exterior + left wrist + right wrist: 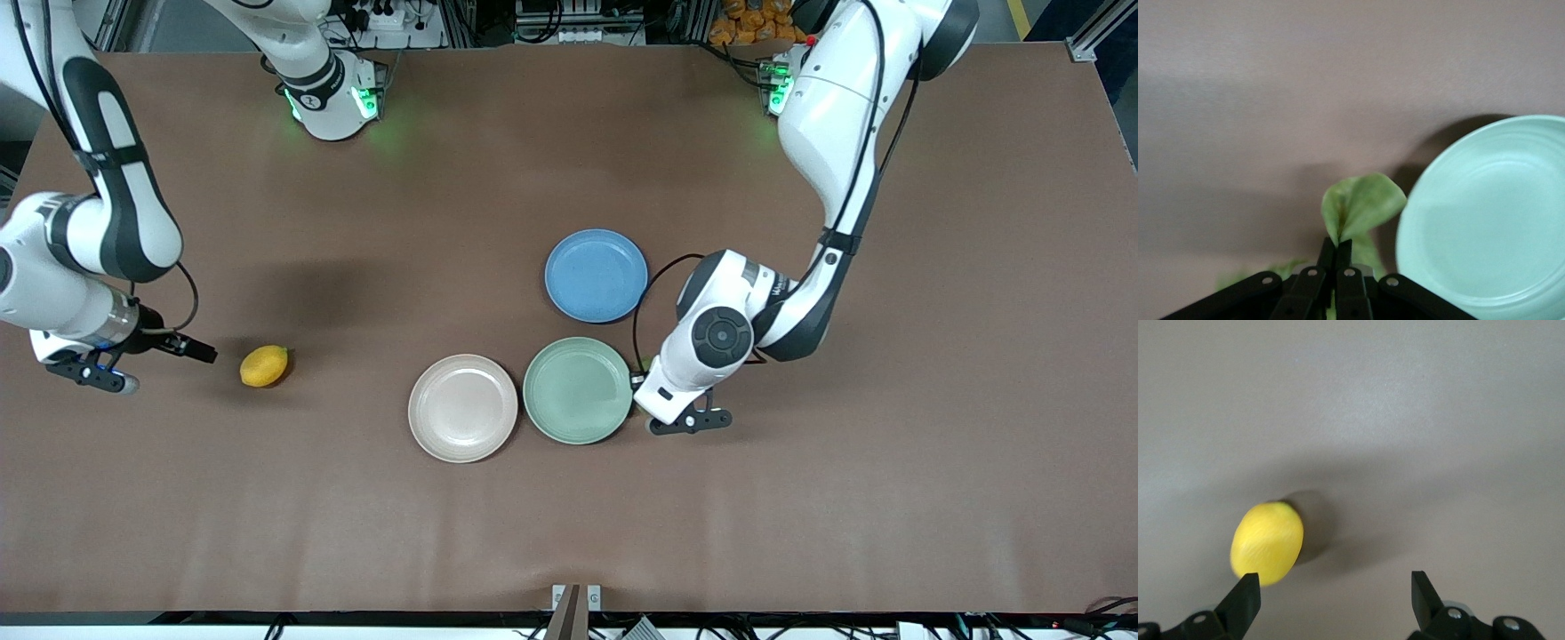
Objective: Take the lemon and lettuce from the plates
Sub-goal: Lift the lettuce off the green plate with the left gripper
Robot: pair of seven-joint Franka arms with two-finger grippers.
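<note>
The lemon (264,365) lies on the bare table toward the right arm's end, off both plates. My right gripper (93,373) is beside it, open and empty. In the right wrist view the lemon (1268,542) sits just ahead of one fingertip of the open gripper (1335,583). My left gripper (686,420) is low over the table next to the mint green plate (578,389). It is shut on the lettuce (1361,207), a green leaf sticking out past the fingertips (1337,252) beside the plate's rim (1418,220). The beige plate (462,408) and the mint plate are empty. In the front view the left hand hides the lettuce.
An empty blue plate (597,275) lies farther from the front camera than the mint plate, near the left arm's wrist. The left arm's forearm hangs over the table beside it.
</note>
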